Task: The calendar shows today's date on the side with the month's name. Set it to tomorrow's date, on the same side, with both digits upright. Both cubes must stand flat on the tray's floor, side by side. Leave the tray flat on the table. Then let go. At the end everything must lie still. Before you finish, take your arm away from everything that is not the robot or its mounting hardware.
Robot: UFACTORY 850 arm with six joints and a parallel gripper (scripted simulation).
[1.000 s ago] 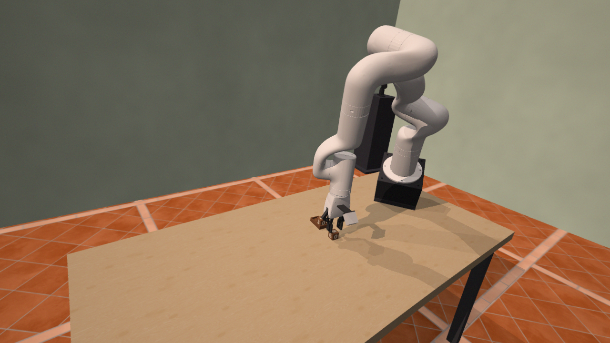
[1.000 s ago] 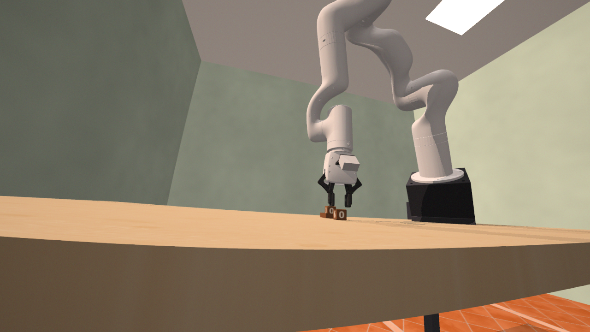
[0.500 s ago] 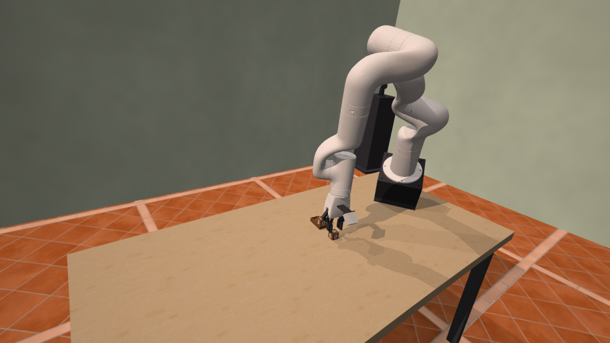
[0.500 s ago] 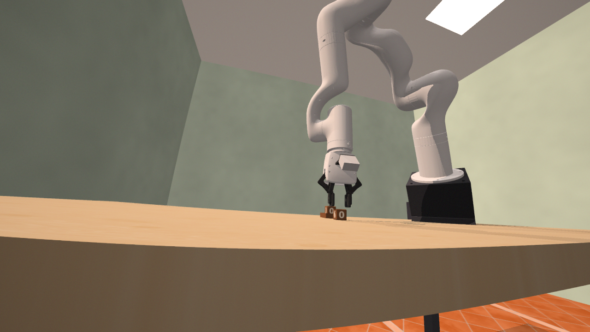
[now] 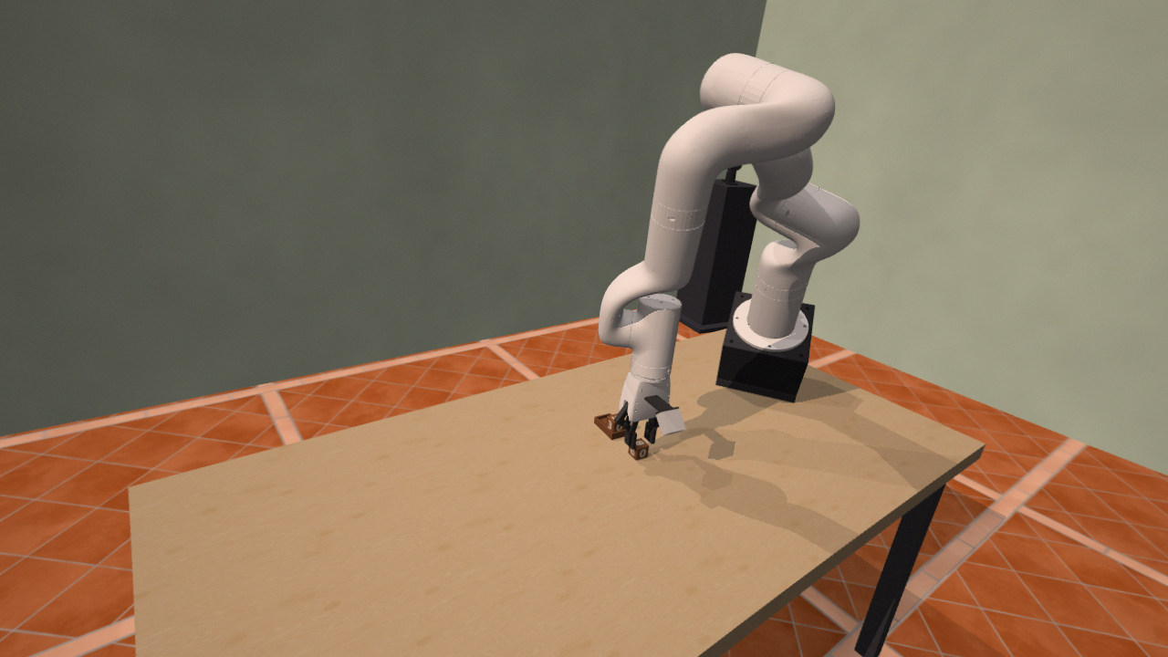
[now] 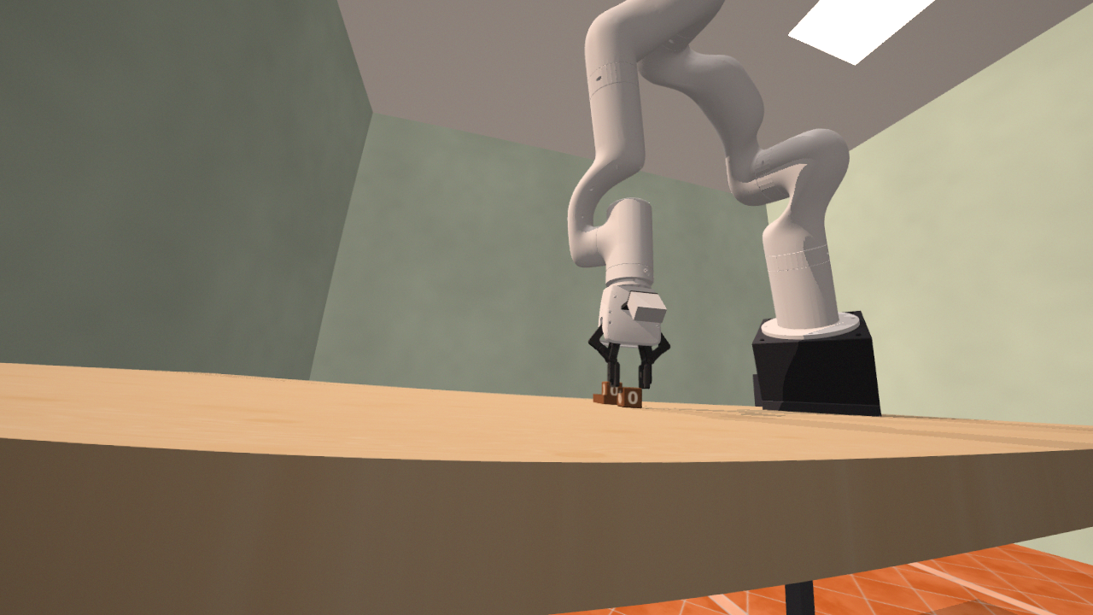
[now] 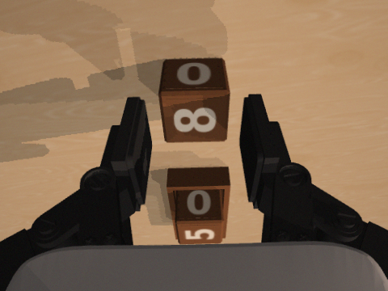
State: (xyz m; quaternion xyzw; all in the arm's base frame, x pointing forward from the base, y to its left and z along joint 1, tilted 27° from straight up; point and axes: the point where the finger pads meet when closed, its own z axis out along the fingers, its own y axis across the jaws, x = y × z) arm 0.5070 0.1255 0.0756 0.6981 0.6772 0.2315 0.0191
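Small brown tray [image 5: 605, 424] flat on the desk [image 5: 457, 523], just below and beside the arm's wrist. Holds 1 cube [image 7: 199, 205], seen in the wrist view inside a darker brown frame: white 0 on the face towards the second cube, a 5 on the upward face, lying on its side. Lower edge of that cube cut off by the grey wrist housing. Cannot tell how much of the tray's floor stays uncovered.

Second cube [image 7: 194, 99] outside the tray, standing flat on the desk just beside it, a narrow strip of wood between the 2. Dark reddish-brown with white digits: 8 on top, turned sideways in the wrist view, and 0 on the far face. From the low side view, that 0 [image 6: 633, 397] upright and facing the camera, with the tray [image 6: 602, 396] right behind it showing pale lettering too small to read.

Jaws released, parted about halfway, pointing straight down and gripping nothing. Black fingers hanging either side of the gap between the 2 cubes, tips a little above them, touching neither.
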